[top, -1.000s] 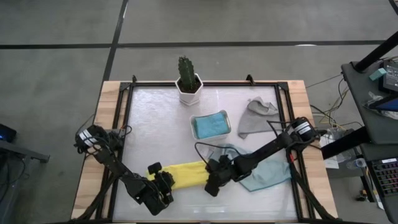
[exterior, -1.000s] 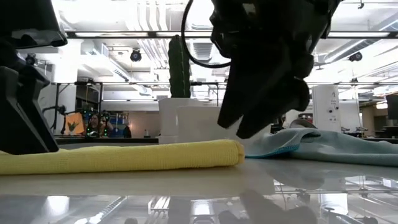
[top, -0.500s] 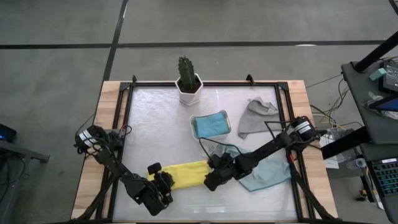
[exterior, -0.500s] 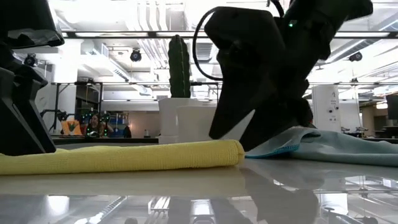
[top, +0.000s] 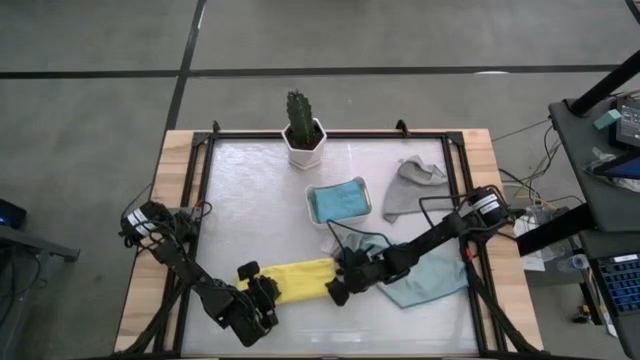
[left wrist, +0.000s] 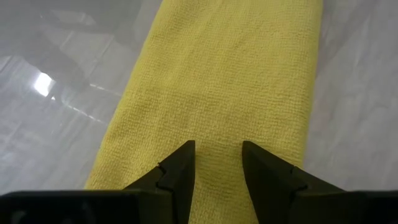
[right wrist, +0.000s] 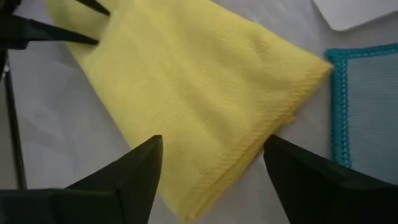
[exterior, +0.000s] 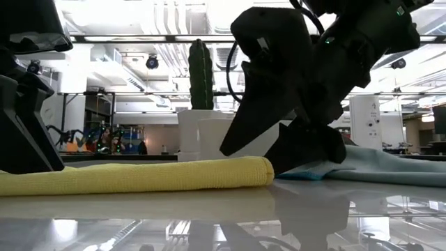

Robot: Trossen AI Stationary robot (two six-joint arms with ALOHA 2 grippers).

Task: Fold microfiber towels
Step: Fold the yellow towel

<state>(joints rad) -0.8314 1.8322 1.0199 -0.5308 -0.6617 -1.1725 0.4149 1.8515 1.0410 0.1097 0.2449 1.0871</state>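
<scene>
Yellow towel (top: 300, 279) folded flat, near centre of table (top: 250, 200). Left gripper (left wrist: 214, 165) part open over its left end. Right gripper (right wrist: 211, 168) spread wide, released, straddling its right end beside pale teal towel (top: 430, 283).

Table (top: 250, 200): glossy pale top in a black frame, with wooden edges showing at the sides.
Cactus (top: 297, 108): upright green plant in a white pot (top: 303, 152), at the table's far edge near the middle.
Tray (top: 312, 192): white, rectangular, just in front of the pot, near the table's centre.
Floor (top: 100, 60): grey, crossed by dark lines.
</scene>
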